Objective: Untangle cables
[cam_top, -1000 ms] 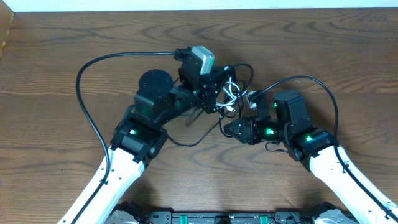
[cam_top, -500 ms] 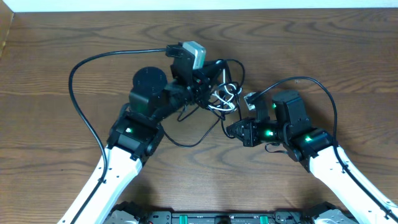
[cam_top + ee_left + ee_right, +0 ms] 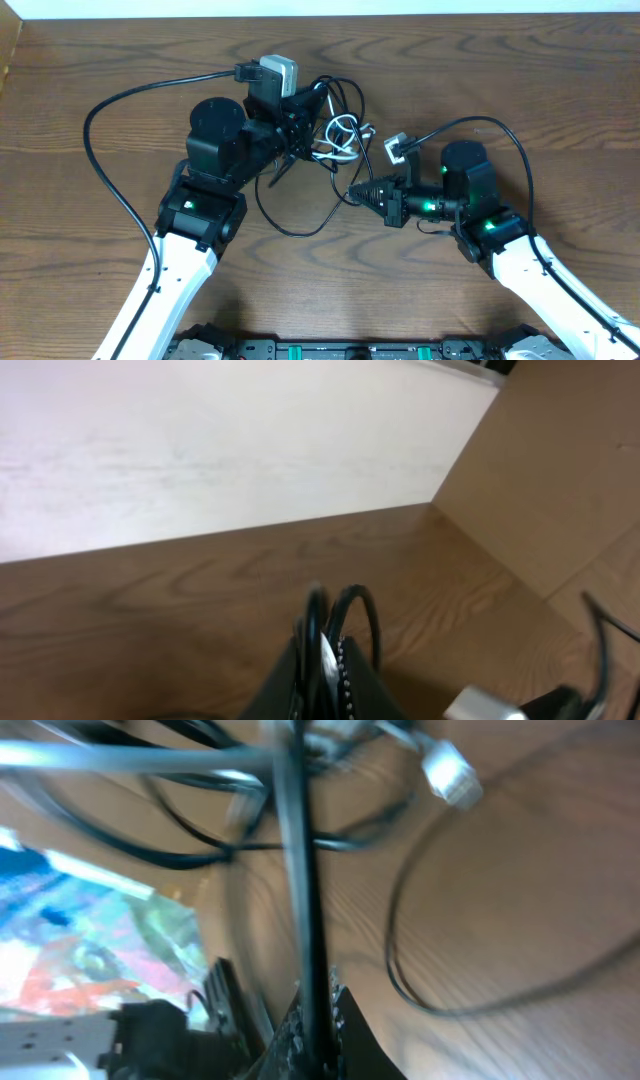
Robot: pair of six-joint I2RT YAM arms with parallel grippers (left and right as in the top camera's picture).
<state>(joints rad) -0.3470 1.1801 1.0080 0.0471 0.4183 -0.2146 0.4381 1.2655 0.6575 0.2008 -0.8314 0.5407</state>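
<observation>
Table [image 3: 560, 80]: brown wood grain, carrying both arms and the work.

Left arm [image 3: 185, 255]: enters from the near left corner and reaches toward mid-table. Right arm [image 3: 540, 280]: enters from the near right and points leftward.

Cables [image 3: 335, 135]: bunched at mid-table, between the two arm ends and slightly toward the far edge. Most are black. One white cable [image 3: 345, 128] loops through the bunch. A slack black loop [image 3: 300, 228] hangs out of the bunch toward the near side and lies on the wood.

Left gripper [image 3: 322, 655]: jaws fully closed, with black cable loops pinched between them and rising above the fingertips (wrist view confirms the grip).

Right gripper [image 3: 352, 192]: jaws fully closed on a single black strand, which runs straight up from the fingertips into the bunch in the wrist view. Its tip sits just below the bunch in the overhead view.

Plug [image 3: 450, 775]: small, clear, at a cable end near the bunch. It is blurred, so its type cannot be determined.
</observation>
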